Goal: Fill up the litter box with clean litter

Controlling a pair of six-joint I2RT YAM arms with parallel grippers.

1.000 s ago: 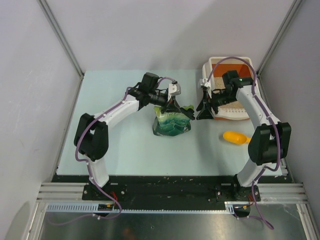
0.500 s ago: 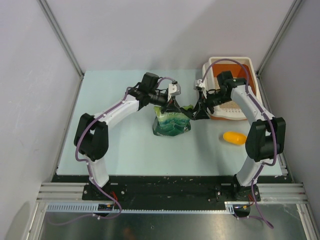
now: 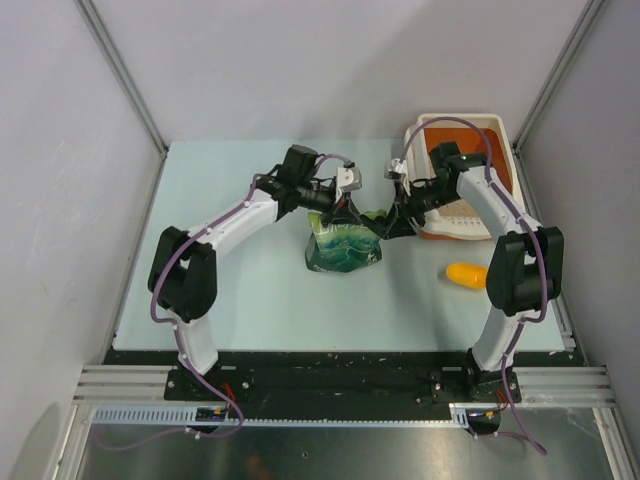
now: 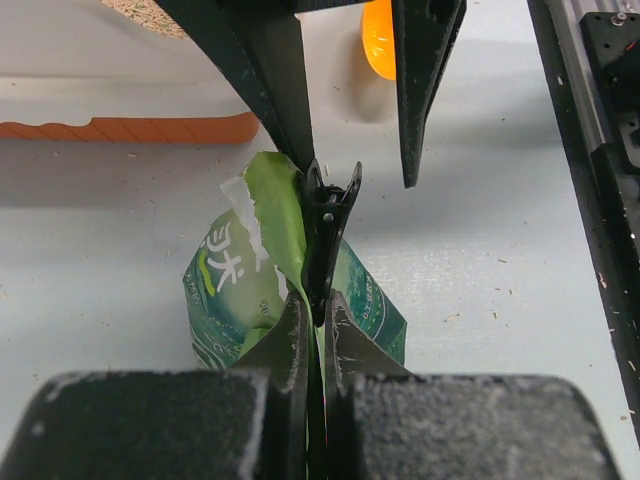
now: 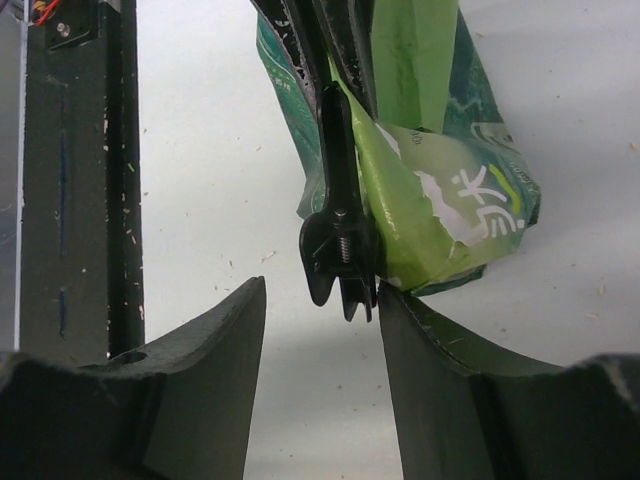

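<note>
Litter box is placed far right. The green bag is clamped by the left gripper; the black clip, straddled by the parted right gripper, should be pinched squarely at its handles.

litter box: orange tray, wide white rim, sits flat at the far right of your tabletop | clean litter: pale granules inside; you'll see little, depth unclear
</note>
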